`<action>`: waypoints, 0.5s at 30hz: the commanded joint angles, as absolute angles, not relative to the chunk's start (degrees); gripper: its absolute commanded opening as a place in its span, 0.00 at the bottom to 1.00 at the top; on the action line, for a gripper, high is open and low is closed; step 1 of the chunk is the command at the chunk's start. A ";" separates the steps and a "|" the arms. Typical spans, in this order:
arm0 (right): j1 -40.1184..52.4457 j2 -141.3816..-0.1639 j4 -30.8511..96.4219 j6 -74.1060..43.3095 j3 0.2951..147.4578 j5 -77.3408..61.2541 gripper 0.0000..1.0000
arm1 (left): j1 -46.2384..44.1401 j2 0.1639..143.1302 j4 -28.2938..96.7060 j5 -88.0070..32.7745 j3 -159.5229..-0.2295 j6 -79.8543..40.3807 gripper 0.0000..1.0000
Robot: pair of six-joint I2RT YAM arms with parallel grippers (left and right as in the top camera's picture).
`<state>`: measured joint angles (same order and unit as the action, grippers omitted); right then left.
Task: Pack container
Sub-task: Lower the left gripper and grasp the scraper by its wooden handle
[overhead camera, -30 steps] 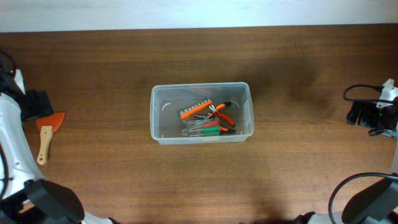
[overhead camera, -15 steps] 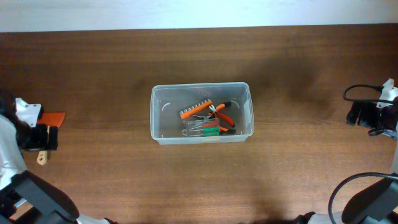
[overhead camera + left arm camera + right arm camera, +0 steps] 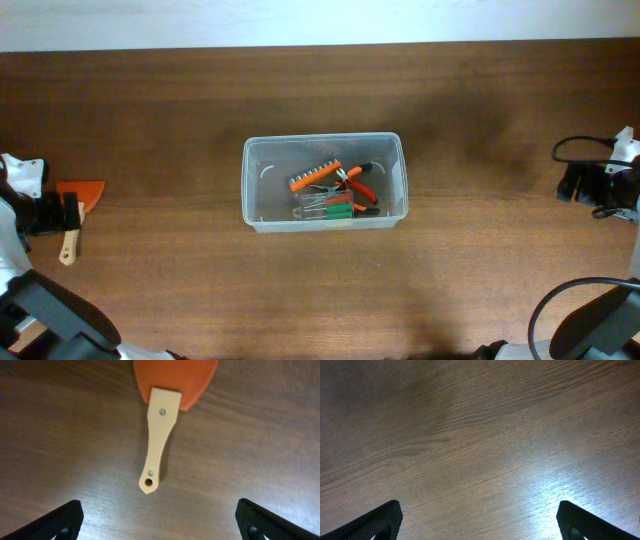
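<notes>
"Orange-bladed scraper (image 3: 161, 415) lies outside the container (image 3: 251, 160)?"
"Yes, far left; container sits centred on the worktop (image 3: 480, 250). Left tool (image 3: 160, 522) hangs wide over the handle (image 3: 156, 450), likely to straddle it. Right tool (image 3: 480, 522) wide too."

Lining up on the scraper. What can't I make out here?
Scraper blade: cut off by the top edge in left wrist view; left end effector overlaps its handle overhead.
Tools in the container: piled, too small overhead to name each.
Right end effector: overhead, too small at the frame edge to show its fingers in detail.
</notes>
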<state>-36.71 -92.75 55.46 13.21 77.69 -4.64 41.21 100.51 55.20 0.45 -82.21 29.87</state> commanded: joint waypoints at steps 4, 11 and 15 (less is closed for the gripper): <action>-36.77 -92.31 55.44 12.56 77.62 -5.19 0.99 | 40.91 103.72 54.02 0.38 -82.13 27.68 0.99; -36.77 -92.31 55.44 12.56 77.62 -5.19 0.99 | 39.48 108.20 53.84 0.43 -82.70 27.77 0.99; -36.77 -92.31 55.44 12.56 77.62 -5.19 0.99 | 39.40 108.44 52.21 0.40 -83.92 28.25 0.99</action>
<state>-36.71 -92.75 55.46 13.21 77.69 -4.64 39.48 108.33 53.01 0.60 -82.24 28.42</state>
